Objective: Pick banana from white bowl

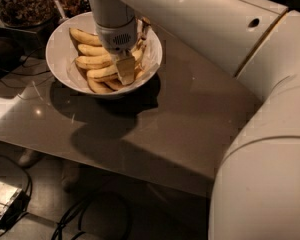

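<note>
The white bowl [65, 71] stands at the back left of the brown table and holds several ripe yellow bananas [92, 61] lying side by side. My gripper [126, 73] reaches down from above into the right half of the bowl, with its tip among the bananas. One pale finger [125, 70] shows against the fruit. The wrist hides the bananas under it.
A dark clear jar of brown bits [22, 4] stands behind the bowl at the far left, with a spoon [59, 11] beside it. My white arm [270, 109] fills the right side. Cables [85, 216] lie on the floor below the table's front edge.
</note>
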You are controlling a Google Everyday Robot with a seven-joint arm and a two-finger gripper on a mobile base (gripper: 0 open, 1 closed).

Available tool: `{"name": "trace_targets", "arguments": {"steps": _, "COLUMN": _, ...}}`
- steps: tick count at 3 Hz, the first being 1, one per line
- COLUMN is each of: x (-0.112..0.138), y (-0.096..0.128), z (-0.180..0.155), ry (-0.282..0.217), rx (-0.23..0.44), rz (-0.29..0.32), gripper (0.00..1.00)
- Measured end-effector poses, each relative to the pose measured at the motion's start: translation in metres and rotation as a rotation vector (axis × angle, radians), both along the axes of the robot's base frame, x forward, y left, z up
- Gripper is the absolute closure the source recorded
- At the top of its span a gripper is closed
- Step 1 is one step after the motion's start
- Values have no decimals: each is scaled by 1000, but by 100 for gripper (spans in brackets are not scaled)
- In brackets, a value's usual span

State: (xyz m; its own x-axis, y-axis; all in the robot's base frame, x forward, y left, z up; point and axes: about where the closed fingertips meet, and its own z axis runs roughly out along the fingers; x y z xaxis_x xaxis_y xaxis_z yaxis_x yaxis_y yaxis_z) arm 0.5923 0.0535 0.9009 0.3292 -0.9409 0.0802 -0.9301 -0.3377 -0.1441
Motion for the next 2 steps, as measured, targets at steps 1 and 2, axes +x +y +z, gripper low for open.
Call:
{"name": "trace_targets", "arguments": {"steps": 1, "x": 0, "y": 0, "z": 0, "ry": 0, "rx": 0, "rz": 0, "gripper": 85}}
{"name": "trace_targets", "arguments": {"steps": 2, "x": 0, "y": 0, "z": 0, "ry": 0, "rx": 0, "rz": 0, "gripper": 100}}
